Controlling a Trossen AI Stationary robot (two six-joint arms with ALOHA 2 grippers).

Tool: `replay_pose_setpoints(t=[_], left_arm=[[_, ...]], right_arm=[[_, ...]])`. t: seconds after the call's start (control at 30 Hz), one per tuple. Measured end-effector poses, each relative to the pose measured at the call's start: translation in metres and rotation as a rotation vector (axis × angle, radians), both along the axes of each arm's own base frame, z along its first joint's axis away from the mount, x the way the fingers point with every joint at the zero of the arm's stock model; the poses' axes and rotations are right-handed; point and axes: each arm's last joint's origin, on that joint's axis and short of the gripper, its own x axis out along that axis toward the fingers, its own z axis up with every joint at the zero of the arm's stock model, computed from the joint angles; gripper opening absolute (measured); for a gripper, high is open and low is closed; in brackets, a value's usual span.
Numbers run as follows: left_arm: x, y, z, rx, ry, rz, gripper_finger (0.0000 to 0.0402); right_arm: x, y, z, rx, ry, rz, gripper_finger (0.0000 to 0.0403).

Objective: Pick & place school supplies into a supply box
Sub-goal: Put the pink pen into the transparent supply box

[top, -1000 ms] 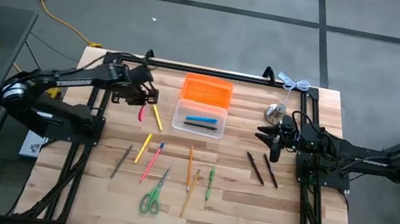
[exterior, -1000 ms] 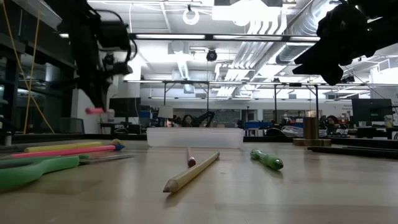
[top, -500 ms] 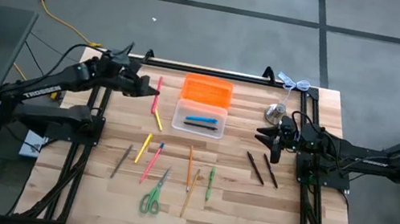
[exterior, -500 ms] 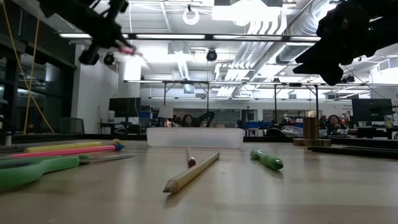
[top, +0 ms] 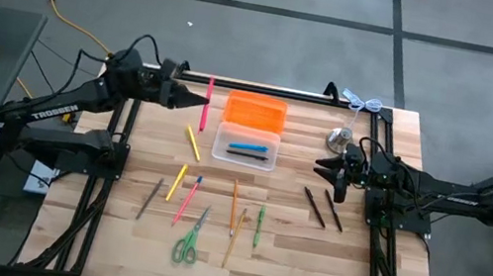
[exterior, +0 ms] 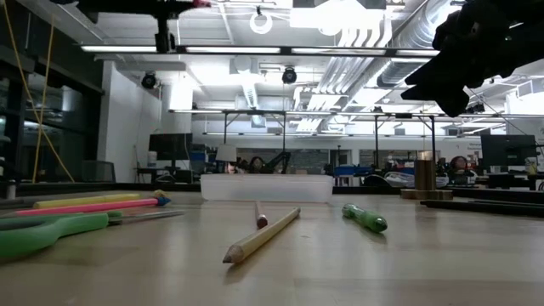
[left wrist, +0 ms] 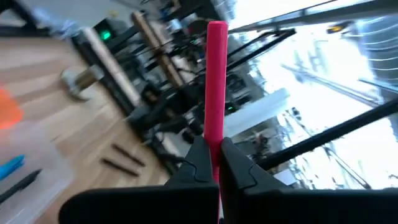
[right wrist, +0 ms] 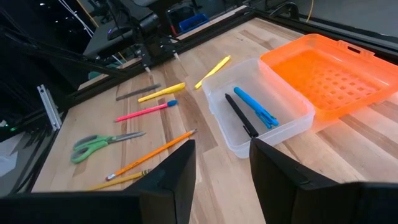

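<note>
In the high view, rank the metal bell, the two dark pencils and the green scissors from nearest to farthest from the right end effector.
From the right end effector:
1. Metal bell, toward the table's far edge.
2. Two dark pencils, toward the near edge; nearly as close as the bell.
3. Green scissors, far across, near the front edge.

Robot, 2 arms, matte black, each flanking the wooden table [top: 307,258].
- Left arm [top: 50,110]: slender tubular links with rounded joint housings; white lettering along 1 link; a black cable loops above its wrist.
- Right arm [top: 447,199]: same black build, small pale marking on the forearm link.
- Right gripper [right wrist: 221,171]: 2 broad, flat, dark fingers [right wrist: 171,177] with squared tips.
</note>
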Motion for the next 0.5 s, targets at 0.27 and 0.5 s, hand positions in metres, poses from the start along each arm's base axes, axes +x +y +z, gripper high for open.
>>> replay_pose_setpoints(t=[0.27,0.5], left_arm=[[-0.002,-0.005,0.021,0.108,-0.189,-0.072,0.0021],[0.003,-0.02,0.031,0.17,-0.297,-0.145,0.0028]], right_arm=[[0.0,0.0,0.0,-0.01,0.002,0.004,0.0128],[0.0,0.0,0.0,-0.01,0.0,0.005,0.0128]])
